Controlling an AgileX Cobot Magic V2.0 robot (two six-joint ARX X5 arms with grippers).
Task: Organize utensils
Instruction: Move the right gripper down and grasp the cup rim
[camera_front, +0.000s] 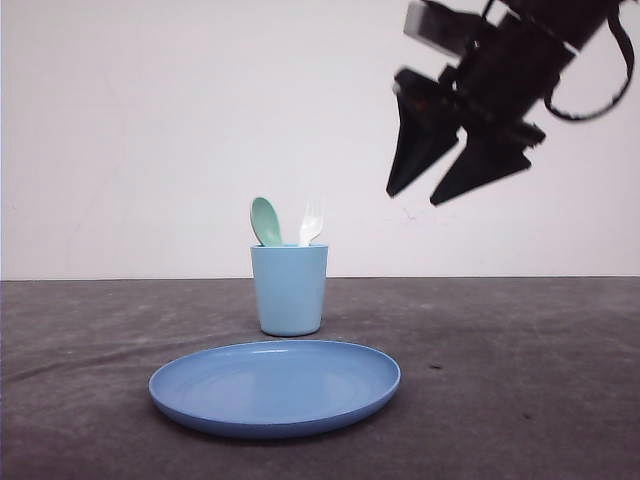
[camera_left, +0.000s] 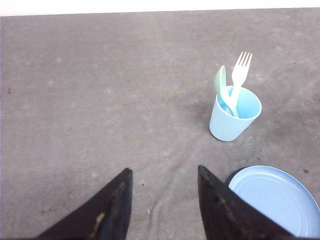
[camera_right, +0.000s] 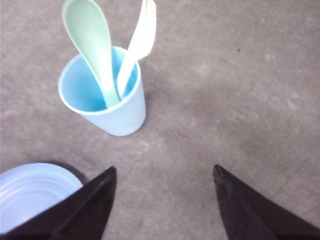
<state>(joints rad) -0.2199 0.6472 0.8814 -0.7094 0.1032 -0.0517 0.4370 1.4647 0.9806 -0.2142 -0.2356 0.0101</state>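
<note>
The mint-green spoon (camera_front: 265, 220) and the white fork (camera_front: 311, 222) stand upright side by side in the light blue cup (camera_front: 289, 290) at the table's middle. From the wrists, the spoon (camera_right: 92, 50) (camera_left: 222, 87) and fork (camera_right: 137, 42) (camera_left: 240, 75) lean against the cup's rim (camera_right: 100, 95) (camera_left: 235, 115). My right gripper (camera_front: 418, 198) hangs high in the air to the right of the cup, open and empty (camera_right: 165, 170). The left gripper (camera_left: 164, 171) is open above bare table, some way from the cup, nothing between its fingers.
A round blue plate (camera_front: 275, 385) lies in front of the cup, near the table's front edge; its rim also appears as the plate (camera_left: 275, 200) and the plate (camera_right: 30, 187) in the wrist views. A grey cloth covers the table; a white wall stands behind.
</note>
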